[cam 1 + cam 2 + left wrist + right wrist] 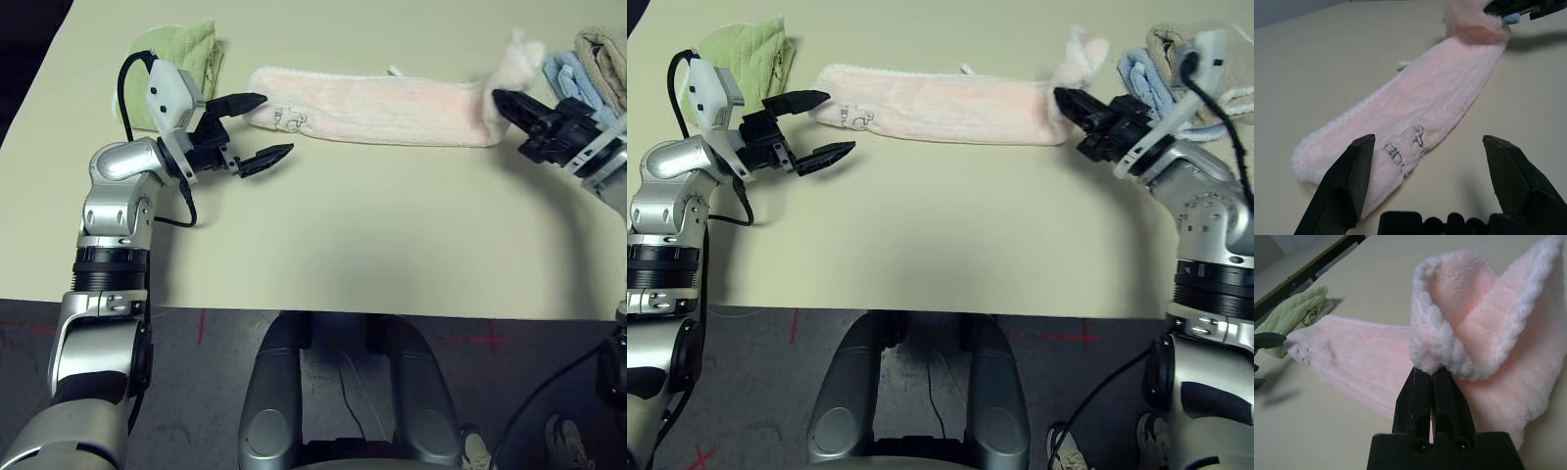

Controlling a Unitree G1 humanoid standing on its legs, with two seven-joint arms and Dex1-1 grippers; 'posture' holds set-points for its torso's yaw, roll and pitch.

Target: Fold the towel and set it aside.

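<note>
The pale pink towel (382,108) lies folded into a long strip across the far side of the table, its small cartoon print (1405,147) at the left end. My right gripper (502,101) is shut on the towel's right end (1459,333), which stands lifted and bunched above the fingers. My left gripper (265,127) is open just off the left end, one finger (245,101) beside the print and the other (269,157) over bare table; nothing lies between them.
A light green folded towel (186,54) lies behind my left gripper at the far left. Blue (573,78) and beige (602,49) folded towels sit at the far right behind my right gripper. The near half of the beige table (372,235) is bare.
</note>
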